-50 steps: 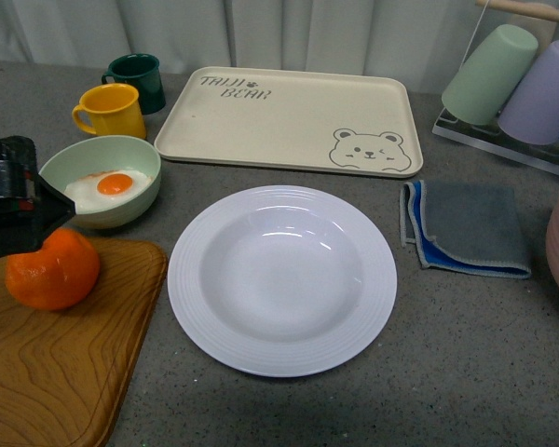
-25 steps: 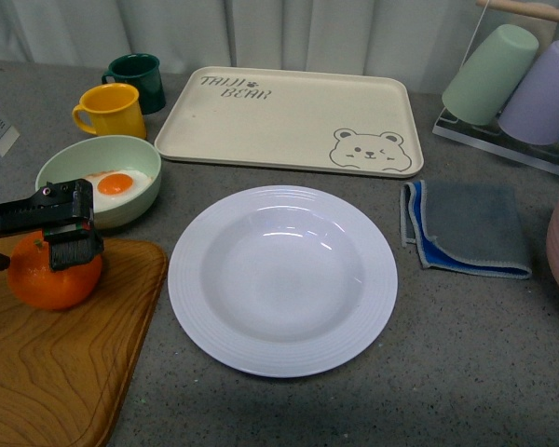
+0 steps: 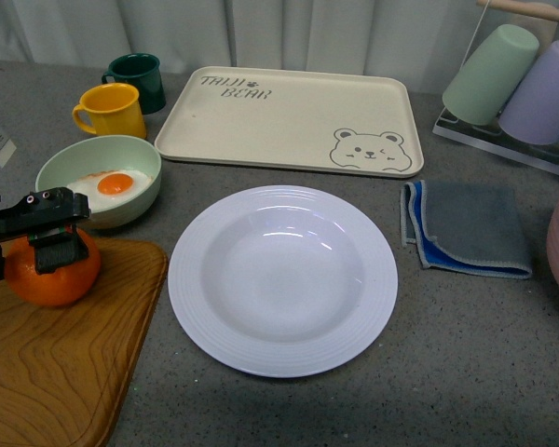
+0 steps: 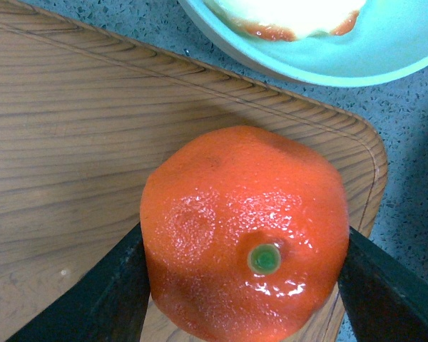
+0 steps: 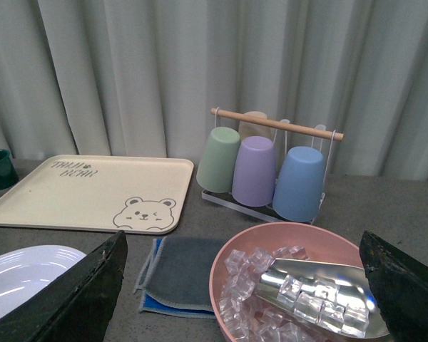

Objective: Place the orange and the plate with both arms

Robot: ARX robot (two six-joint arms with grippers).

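Plainly the step in hand is the pick-up of the orange [image 3: 51, 270]. From the front, it sits on the far end of the wooden board [image 3: 65, 372] at the left, just in front of the green bowl [image 3: 98, 177]. The left gripper [image 3: 54, 244] has its pad against the fruit's side. The plate [image 3: 191, 279] lies empty mid-table, just beside the board and apart from it, with the tray [image 3: 289, 116] behind. The right arm does not show here.

The left wrist camera adds what the front hides: both dark fingers [image 4: 100, 299] flank the orange and touch its sides, stem dot facing the lens. The gripper looks clamped on it, though how firm the hold is I cannot tell, and the fruit seems to rest on the board.

The right wrist camera shows the right gripper [image 5: 241, 285] spread wide with nothing between its fingers. It hangs over a pink bowl [image 5: 228, 271] of ice, with only an edge of the plate at one corner.

Next, I judge, comes a straight lift clear of the board's raised edge. The right arm has to cross to the plate and take its thin, glossy rim, which may slip.
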